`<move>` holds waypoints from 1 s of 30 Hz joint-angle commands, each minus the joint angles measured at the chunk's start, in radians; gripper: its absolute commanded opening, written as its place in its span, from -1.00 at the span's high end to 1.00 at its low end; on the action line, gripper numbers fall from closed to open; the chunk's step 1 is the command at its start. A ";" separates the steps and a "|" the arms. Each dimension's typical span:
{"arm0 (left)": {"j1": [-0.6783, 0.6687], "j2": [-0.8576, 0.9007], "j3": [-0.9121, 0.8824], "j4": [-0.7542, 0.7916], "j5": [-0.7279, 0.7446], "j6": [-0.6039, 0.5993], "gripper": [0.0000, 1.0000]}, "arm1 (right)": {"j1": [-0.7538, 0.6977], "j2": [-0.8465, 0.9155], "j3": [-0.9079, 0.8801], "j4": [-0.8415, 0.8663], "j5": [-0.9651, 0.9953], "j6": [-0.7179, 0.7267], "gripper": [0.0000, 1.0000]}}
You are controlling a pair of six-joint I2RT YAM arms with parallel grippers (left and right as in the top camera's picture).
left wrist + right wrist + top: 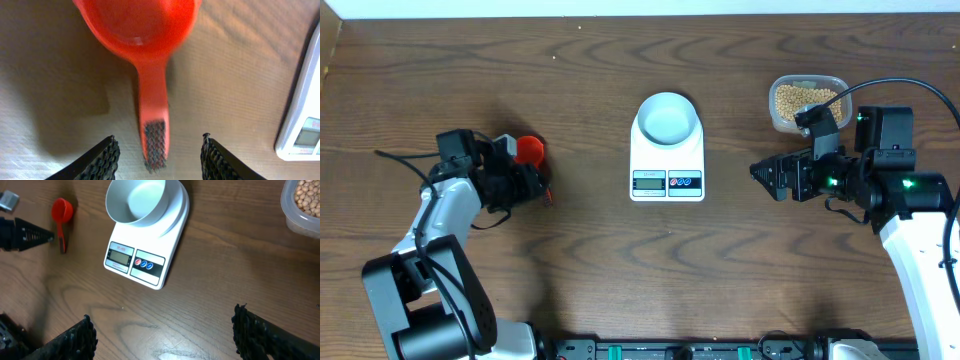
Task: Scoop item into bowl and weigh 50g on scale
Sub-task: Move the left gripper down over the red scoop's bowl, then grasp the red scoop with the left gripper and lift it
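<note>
**Left claw lines up on the scoop; nothing weighed yet**

The worktop [580, 90] carries the white scale [667, 183] at its middle, with the empty bowl [668, 118] sitting on the platform. The clear tub [808, 79] of beans [800, 100] stands well off to the right.

The red scoop [150, 60] lies flat on the left, cup up and empty. Its long axis runs from the cup on the far side to the handle end nearer the robot.

The left claw [157, 150] is open astride that handle end, gaps on both sides, gripping nothing. The right claw [164, 312] hangs wide open and empty near the tub.

The step in hand looks like picking up the scoop. Next, the fingers should pinch the handle squarely, then lift it level toward the beans.
</note>
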 commanded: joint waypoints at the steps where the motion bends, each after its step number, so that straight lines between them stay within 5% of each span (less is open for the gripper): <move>1: 0.018 0.005 0.021 0.068 0.000 0.024 -0.11 | 0.006 0.008 0.016 -0.001 -0.005 0.003 -0.72; 12: 0.003 0.036 0.026 0.293 -0.243 -0.022 -0.11 | 0.007 0.026 0.015 0.000 -0.005 0.004 -0.68; 30: -0.037 0.161 0.026 0.510 -0.244 -0.025 0.00 | 0.007 0.067 0.014 0.002 -0.005 0.004 -0.63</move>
